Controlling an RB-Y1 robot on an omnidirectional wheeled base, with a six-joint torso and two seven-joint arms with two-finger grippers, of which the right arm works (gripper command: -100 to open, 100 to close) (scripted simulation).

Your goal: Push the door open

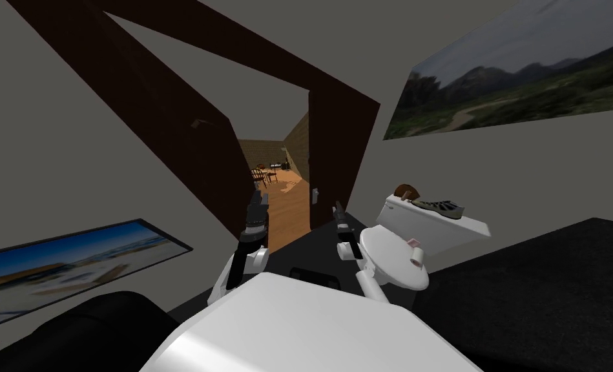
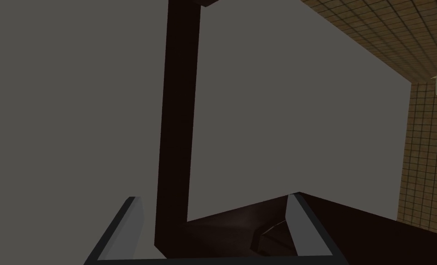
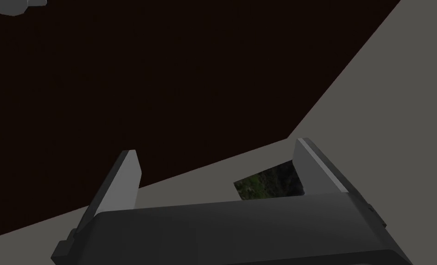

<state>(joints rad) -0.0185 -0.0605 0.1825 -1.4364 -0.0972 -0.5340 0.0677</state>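
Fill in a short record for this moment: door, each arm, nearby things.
Door: dark brown door, partly open; a wood-floored room shows through the gap
Left arm: left gripper open, empty, by the door's free edge
Right arm: right gripper open, empty, facing a flat dark brown surface
Nearby: white toilet on my right, a grey shoe on its tank
Contact: cannot tell whether either gripper touches the door
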